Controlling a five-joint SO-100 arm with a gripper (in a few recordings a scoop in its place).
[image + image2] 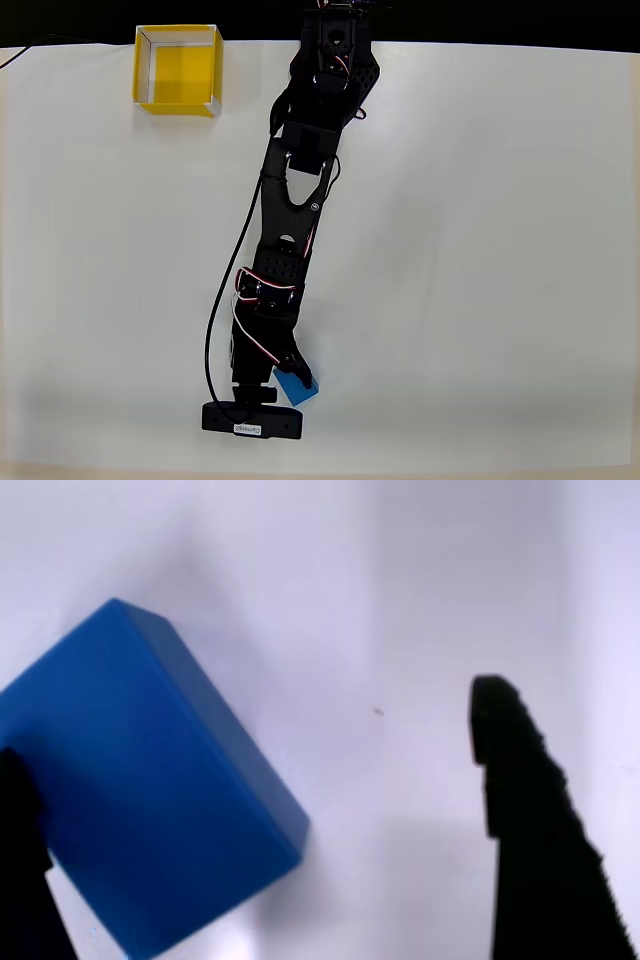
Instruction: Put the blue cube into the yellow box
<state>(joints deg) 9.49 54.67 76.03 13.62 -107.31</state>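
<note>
Black arm (290,230) stretched toward the near table edge, wrist low — jaws spread wide, nothing clamped

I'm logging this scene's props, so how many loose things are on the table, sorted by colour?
Blue: 1, the blue cube, under one open finger of the gripper.
Yellow: 1, the yellow box, at the table's far corner in the overhead view.
Total: 2

We see a bright blue cube (299,386), plain matte faces w/o pattern, on a white table (480,250). Far from the cube, at the table's far edge, sits a yellow box (178,68) w/ white-edged rim. The arm (295,200) reaching over the cube is black, w/ red, white & black wires; fingers (530,820) black too.
</note>
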